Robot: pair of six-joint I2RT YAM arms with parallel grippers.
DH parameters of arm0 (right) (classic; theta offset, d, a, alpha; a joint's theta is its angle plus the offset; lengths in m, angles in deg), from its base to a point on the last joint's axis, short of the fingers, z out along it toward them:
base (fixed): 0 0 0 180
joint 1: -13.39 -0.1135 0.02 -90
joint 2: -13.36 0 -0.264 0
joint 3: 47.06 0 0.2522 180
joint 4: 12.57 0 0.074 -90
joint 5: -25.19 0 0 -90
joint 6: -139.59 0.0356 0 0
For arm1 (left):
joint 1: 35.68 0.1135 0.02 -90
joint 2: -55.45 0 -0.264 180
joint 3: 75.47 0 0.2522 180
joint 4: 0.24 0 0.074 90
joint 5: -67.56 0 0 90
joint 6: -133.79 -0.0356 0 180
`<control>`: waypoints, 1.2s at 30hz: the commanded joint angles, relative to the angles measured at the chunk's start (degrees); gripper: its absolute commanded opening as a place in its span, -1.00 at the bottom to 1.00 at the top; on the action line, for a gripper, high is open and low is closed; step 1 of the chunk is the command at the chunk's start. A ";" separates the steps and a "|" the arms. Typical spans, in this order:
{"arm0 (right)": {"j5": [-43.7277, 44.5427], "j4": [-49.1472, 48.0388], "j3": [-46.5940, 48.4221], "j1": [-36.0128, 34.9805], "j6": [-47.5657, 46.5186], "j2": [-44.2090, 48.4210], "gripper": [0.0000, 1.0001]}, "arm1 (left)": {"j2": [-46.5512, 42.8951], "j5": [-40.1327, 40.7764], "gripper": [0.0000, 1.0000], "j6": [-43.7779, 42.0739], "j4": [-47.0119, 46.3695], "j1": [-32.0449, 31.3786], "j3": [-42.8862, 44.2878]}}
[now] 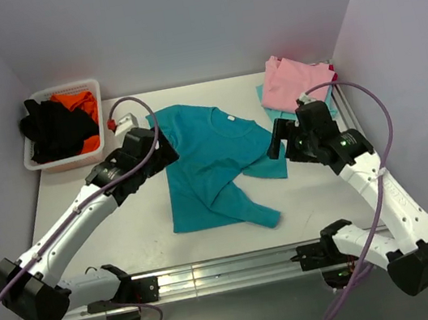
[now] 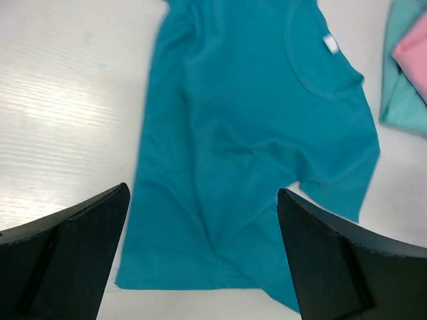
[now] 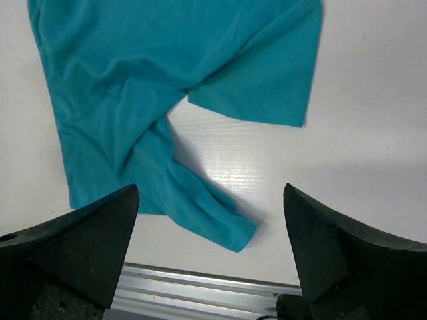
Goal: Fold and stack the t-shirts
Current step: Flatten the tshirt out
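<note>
A teal round-necked t-shirt (image 1: 211, 164) lies partly folded on the white table, one side turned over so a sleeve points to the front right. It fills the left wrist view (image 2: 247, 140) and shows in the right wrist view (image 3: 153, 87). A folded pink t-shirt (image 1: 293, 81) lies on a pale aqua one (image 1: 267, 95) at the back right; both show in the left wrist view, pink (image 2: 412, 50), aqua (image 2: 400, 100). My left gripper (image 1: 165, 153) is open above the shirt's left side. My right gripper (image 1: 278, 142) is open above the shirt's right sleeve. Both are empty.
A white basket (image 1: 43, 160) with black and orange clothes stands at the back left. A small white and red fitting on my left arm shows beside it. A metal rail (image 1: 233, 272) runs along the table's front edge. Grey walls close in the sides and back.
</note>
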 commanded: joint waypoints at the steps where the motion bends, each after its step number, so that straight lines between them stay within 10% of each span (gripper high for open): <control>1: 0.71 -1.21 6.59 -0.35 0.67 -3.67 0.92 | -2.32 9.69 0.99 3.41 7.95 0.14 4.54; 9: 0.70 -0.96 22.13 -2.54 2.51 -13.87 0.81 | 8.98 -8.11 0.99 -9.67 -7.83 12.69 7.79; 17: 7.82 8.46 28.67 -14.13 6.37 -18.72 0.75 | 39.73 -25.51 0.99 -22.07 -10.14 27.11 32.65; 36: 12.93 18.31 17.94 -16.60 16.93 -7.29 0.70 | 67.11 -40.74 0.98 -13.64 -21.20 30.47 46.03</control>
